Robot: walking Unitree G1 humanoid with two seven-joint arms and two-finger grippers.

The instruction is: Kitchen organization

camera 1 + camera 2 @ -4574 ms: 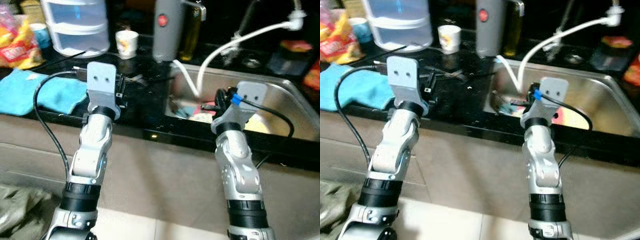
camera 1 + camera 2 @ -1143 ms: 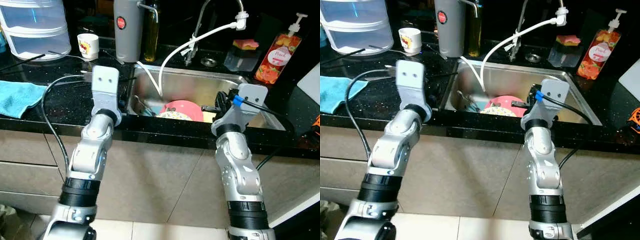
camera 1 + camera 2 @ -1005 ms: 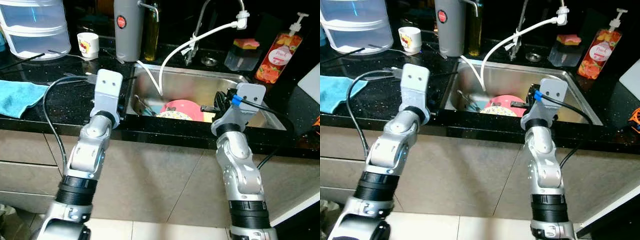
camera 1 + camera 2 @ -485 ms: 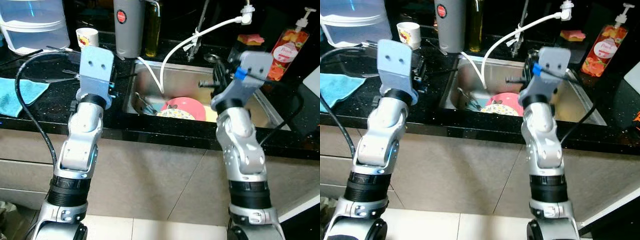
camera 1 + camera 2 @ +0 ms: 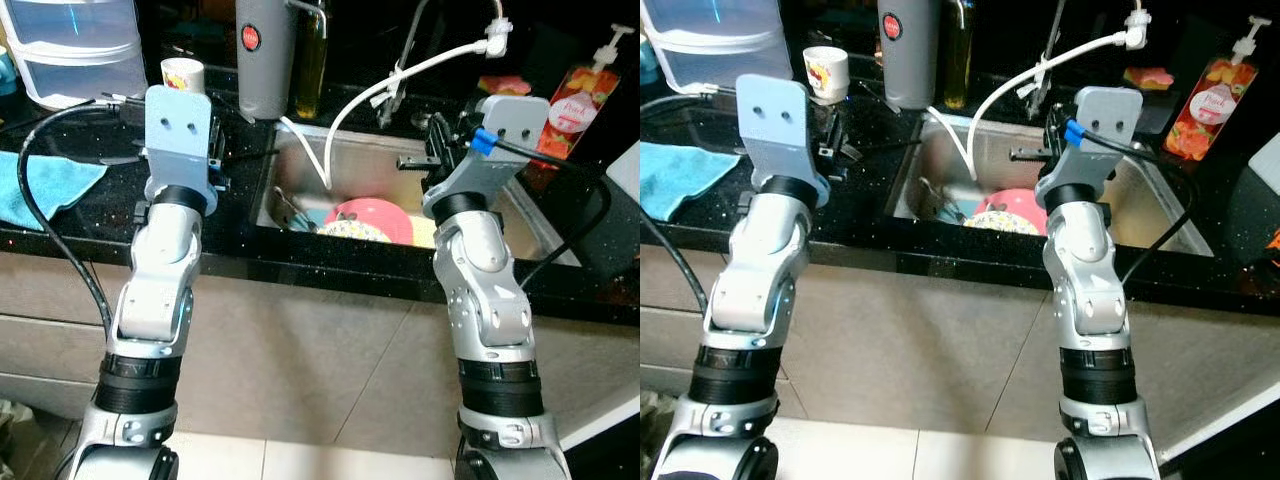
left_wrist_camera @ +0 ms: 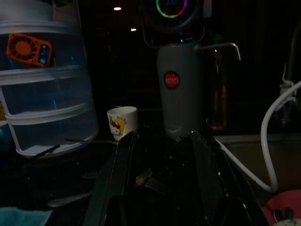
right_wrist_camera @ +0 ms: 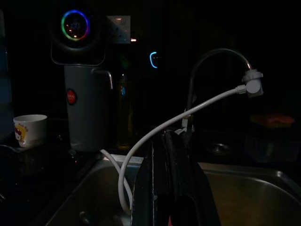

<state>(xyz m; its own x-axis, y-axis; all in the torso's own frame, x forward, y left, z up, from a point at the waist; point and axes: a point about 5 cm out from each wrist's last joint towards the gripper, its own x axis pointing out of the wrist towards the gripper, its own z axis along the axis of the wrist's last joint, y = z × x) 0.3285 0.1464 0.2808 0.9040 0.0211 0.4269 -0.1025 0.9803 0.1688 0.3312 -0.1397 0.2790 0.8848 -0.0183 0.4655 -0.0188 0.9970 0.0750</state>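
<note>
Both arms are raised in front of a black speckled bench (image 5: 90,215) with a steel sink (image 5: 500,205) set into it; the sink serves as the landmark. The left hand (image 6: 162,141) is held over the bench just left of the sink, its two fingers (image 6: 120,165) spread apart with nothing between them. The right hand (image 7: 163,141) is held above the sink's right half, its fingers pressed together and gripping nothing.

Inside the sink, at the near wall, a pink plate (image 5: 372,216) lies tilted with a patterned plate (image 5: 345,230) partly overlapping its near-left edge. Dark utensils (image 5: 285,208) lie left of the plates, their long axes running from the near wall toward the far-left corner.

A white hose (image 5: 400,75) arcs from the tap (image 7: 211,59) at the far rim down into the sink's left half. Behind the far-left corner stand a grey dispenser (image 5: 265,55) and an oil bottle (image 5: 312,60), both upright. Further left are a small cup (image 5: 182,73), a clear tiered container (image 5: 75,50) and, nearer, a blue cloth (image 5: 45,185). Beyond the sink's far-right corner stands an orange pump bottle (image 5: 580,100).
</note>
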